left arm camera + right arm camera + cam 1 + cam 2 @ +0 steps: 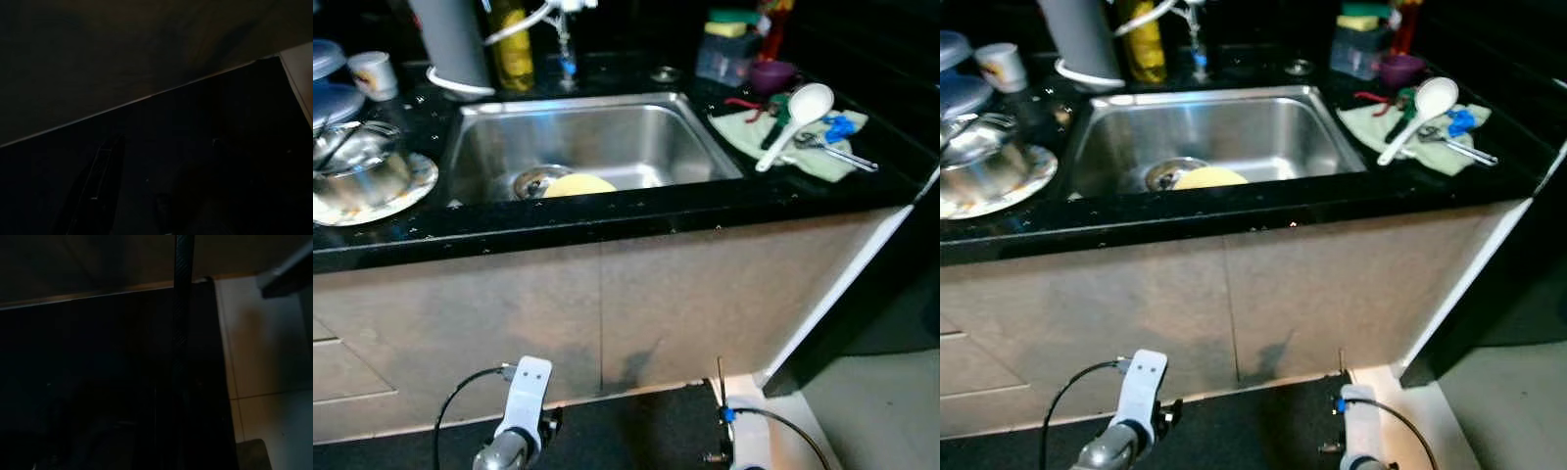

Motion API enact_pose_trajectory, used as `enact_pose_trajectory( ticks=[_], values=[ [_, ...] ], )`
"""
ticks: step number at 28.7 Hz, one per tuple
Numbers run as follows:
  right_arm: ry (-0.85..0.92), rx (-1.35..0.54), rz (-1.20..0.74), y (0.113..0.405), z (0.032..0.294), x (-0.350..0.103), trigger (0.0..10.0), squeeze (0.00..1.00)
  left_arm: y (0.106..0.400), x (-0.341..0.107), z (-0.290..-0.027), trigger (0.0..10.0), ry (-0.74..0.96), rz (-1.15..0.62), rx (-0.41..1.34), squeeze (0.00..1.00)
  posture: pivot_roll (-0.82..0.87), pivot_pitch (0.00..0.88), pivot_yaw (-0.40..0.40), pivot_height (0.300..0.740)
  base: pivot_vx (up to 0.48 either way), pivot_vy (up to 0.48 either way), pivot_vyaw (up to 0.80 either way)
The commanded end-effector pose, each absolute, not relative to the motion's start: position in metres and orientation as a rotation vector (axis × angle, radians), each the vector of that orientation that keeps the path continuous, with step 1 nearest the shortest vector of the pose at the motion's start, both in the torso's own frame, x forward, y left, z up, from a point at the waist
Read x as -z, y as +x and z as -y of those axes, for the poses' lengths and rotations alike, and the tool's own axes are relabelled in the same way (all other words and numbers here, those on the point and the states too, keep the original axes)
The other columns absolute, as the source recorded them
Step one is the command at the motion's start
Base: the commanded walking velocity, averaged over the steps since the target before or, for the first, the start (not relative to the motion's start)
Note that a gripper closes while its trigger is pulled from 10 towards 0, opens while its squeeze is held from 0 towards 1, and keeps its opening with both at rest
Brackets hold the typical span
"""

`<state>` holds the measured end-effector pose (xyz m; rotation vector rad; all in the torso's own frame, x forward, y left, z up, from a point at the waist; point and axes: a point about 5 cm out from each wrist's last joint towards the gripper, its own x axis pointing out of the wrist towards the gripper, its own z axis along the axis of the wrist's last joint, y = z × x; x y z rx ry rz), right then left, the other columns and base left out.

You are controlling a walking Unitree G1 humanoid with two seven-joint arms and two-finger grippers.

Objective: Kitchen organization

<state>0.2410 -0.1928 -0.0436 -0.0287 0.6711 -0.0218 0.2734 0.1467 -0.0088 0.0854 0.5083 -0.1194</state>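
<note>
1. Stainless-steel sink [607, 137], rectangular with rounded corners, set into a glossy black speckled counter [607, 220]; a pale yellow rounded item [578, 184] lies in the basin beside the round drain [536, 180].
2. Left of the basin: a steel pot [357, 171] on a flat round plate [411, 191], with a small white cup [374, 73] behind it.
3. Right of the basin: a pale green cloth [1410, 132] bearing a white plastic ladle [1420, 113] and metal utensils [1459, 147]; a purple bowl [1400, 69] and a clear container [1359, 54] stand behind.
4. Below the counter, matt beige cabinet fronts [607, 313]; both arms hang low before them.
5. Left wrist view, very dark: left gripper [161, 196], one black finger [98, 186] faintly seen over a dark mat [195, 122]; finger spread cannot be told.
6. Right wrist view: right gripper [166, 396], one slim black finger [182, 308] against the dark mat, pale floor tile [264, 357] beside; spread cannot be told.
</note>
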Motion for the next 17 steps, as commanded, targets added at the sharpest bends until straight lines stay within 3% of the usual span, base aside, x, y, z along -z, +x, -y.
enact_pose_trajectory(
  ticks=[1, 8, 10, 15, 17],
  values=[
    [-0.033, 0.023, -0.686, 0.237, 0.193, 0.046, 10.0, 0.00, 0.268, 0.014, -0.148, 10.0, 0.095, -0.526, 0.120, 0.00, -0.11, 0.158, 0.004, 0.740, 0.000, 0.000, 0.00],
    [-0.015, 0.002, -0.619, 0.245, 0.194, 0.038, 10.0, 0.00, 0.273, -0.002, -0.135, 10.0, 0.176, -0.403, 0.251, 0.00, -0.10, 0.157, 0.007, 0.740, 0.000, 0.000, 0.00],
    [0.057, -0.162, -0.476, 0.263, 0.185, 0.015, 10.0, 0.00, 0.276, -0.030, -0.129, 10.0, 0.135, -0.233, 0.331, 0.00, -0.10, 0.157, 0.007, 0.740, 0.000, 0.000, 0.00],
    [0.138, -0.384, -0.378, 0.272, 0.173, -0.013, 10.0, 0.00, 0.273, -0.054, -0.121, 10.0, 0.049, -0.133, 0.475, 0.00, -0.10, 0.159, 0.001, 0.740, 0.000, 0.000, 0.00],
    [0.160, -0.584, -0.307, 0.273, 0.163, -0.041, 10.0, 0.00, 0.274, -0.077, -0.118, 10.0, -0.012, -0.068, 0.560, 0.00, -0.11, 0.159, 0.000, 0.740, 0.000, 0.000, 0.00]
  ],
)
